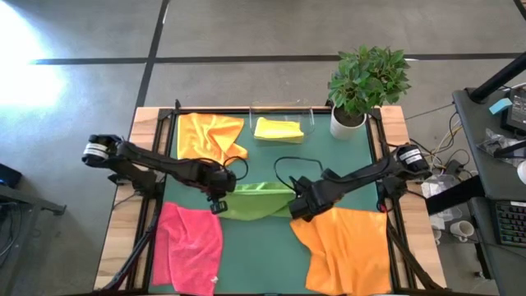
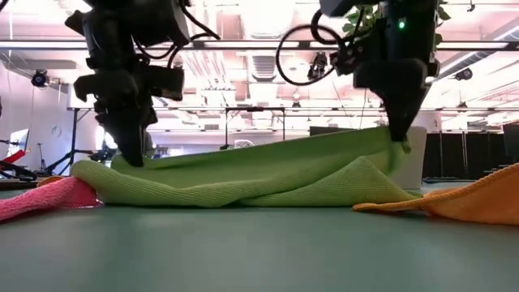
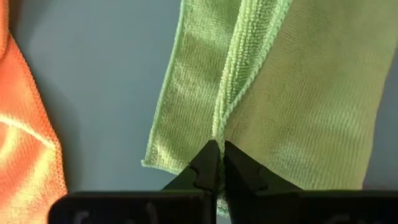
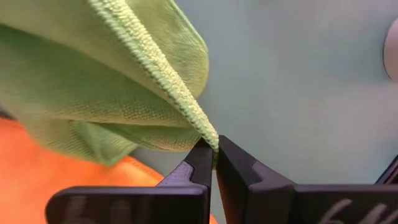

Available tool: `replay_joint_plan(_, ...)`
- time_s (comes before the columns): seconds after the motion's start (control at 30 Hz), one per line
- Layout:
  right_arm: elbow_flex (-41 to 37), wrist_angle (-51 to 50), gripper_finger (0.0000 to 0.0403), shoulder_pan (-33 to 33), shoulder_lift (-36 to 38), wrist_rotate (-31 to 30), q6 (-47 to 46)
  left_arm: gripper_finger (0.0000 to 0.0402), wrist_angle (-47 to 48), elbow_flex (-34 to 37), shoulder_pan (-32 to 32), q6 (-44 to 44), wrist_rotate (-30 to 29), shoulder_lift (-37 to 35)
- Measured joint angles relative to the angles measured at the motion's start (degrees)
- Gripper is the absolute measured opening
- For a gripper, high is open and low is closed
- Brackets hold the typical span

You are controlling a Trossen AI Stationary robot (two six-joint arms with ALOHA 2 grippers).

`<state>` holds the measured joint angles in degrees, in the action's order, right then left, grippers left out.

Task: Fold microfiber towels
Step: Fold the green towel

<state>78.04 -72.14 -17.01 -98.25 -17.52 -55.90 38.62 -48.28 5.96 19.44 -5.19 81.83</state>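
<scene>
the dark green table mat is lying under both arms. the large orange microfiber towel is spreading out just past the right gripper, touching the lime cloth's edge. a crumpled pink microfiber towel is lying just beyond the left gripper, and a second orange towel is sitting behind it. the lime green microfiber towel is stretching between the two grippers, half folded. the small folded yellow towel is resting well behind both. each gripper is pinching a hem of the lime towel, fingers pressed together.
</scene>
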Motion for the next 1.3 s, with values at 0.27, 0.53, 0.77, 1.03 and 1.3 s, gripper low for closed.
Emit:
replay_joint_plan(0.27,5.3,-6.4,0.0008,0.6,3.6,-4.6,1.7,0.0000,13.4,-8.0,-0.4,-6.2,-5.2,-5.7)
replay_joint_plan(0.53,13.1,-7.9,0.0008,0.1,11.0,-6.4,4.6,0.0000,24.1,-20.4,-0.5,-15.5,-5.7,-12.9)
replay_joint_plan(0.77,16.6,-8.1,0.0008,0.2,17.2,-7.3,5.7,0.0000,25.6,-28.6,-0.7,-22.8,-6.9,-14.6)
replay_joint_plan(1.03,16.4,-8.3,0.0008,0.5,22.2,-0.5,12.6,0.0000,25.6,-32.9,-0.9,-31.4,-24.6,-12.9)
replay_joint_plan(1.3,16.4,-8.9,0.0008,1.7,26.1,-4.2,17.5,0.0000,24.8,-38.6,-3.1,-33.0,-27.2,-10.0)
